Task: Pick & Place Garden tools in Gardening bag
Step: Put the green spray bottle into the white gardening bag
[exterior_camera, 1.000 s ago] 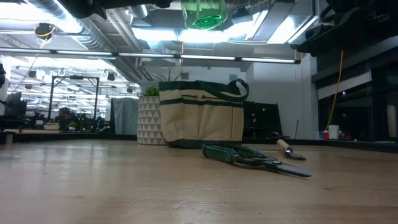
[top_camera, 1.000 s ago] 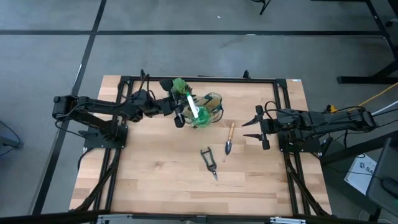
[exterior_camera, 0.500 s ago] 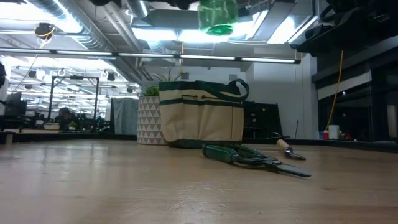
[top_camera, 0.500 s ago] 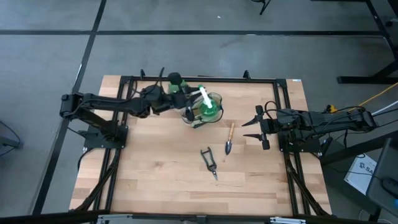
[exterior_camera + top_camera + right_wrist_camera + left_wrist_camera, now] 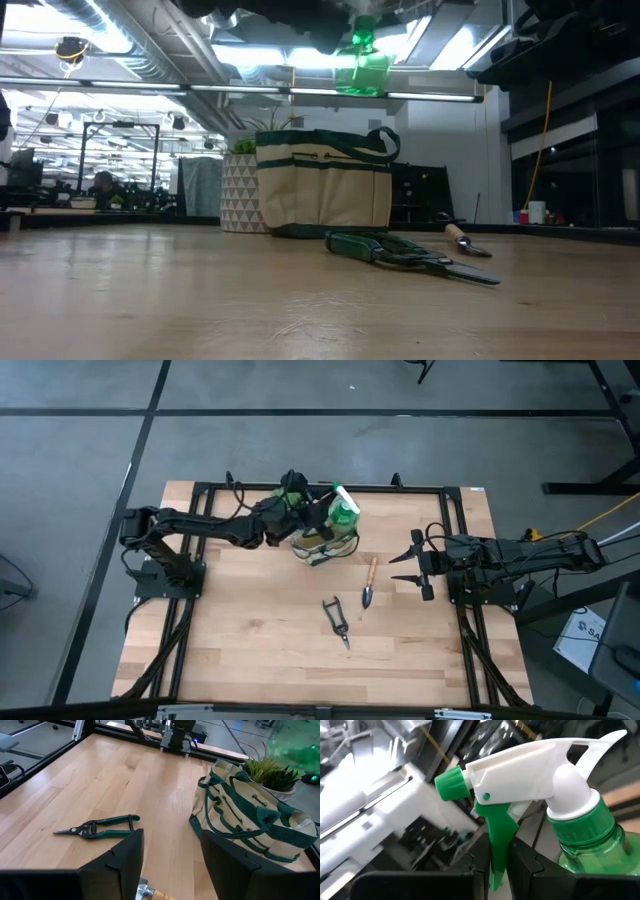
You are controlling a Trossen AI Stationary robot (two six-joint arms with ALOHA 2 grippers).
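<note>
My left gripper (image 5: 322, 515) is shut on the green translucent spray bottle (image 5: 343, 508), high above the right part of the beige gardening bag (image 5: 325, 545). In the low view the bottle (image 5: 362, 65) hangs above the bag (image 5: 325, 185). The pruning shears (image 5: 337, 622) and the wooden-handled trowel (image 5: 370, 585) lie flat on the table. My right gripper (image 5: 398, 568) is open and empty, right of the trowel. The hand rake is out of view. My left gripper has the bottle's green trigger (image 5: 496, 840), under the white spray head, pinched between its two fingers (image 5: 525, 867). The bottle (image 5: 585, 845) is lifted clear, its neck up, above the bag.
A green plant in a white patterned pot (image 5: 240, 190) stands against the bag's far left side. A black frame (image 5: 320, 487) runs around the table. The strip along the table's near edge is bare wood (image 5: 260, 650).
My left gripper has carried the spray bottle toward the table's right and far edges, over the bag. The bottle has turned about and stayed about as high, its neck now up.
</note>
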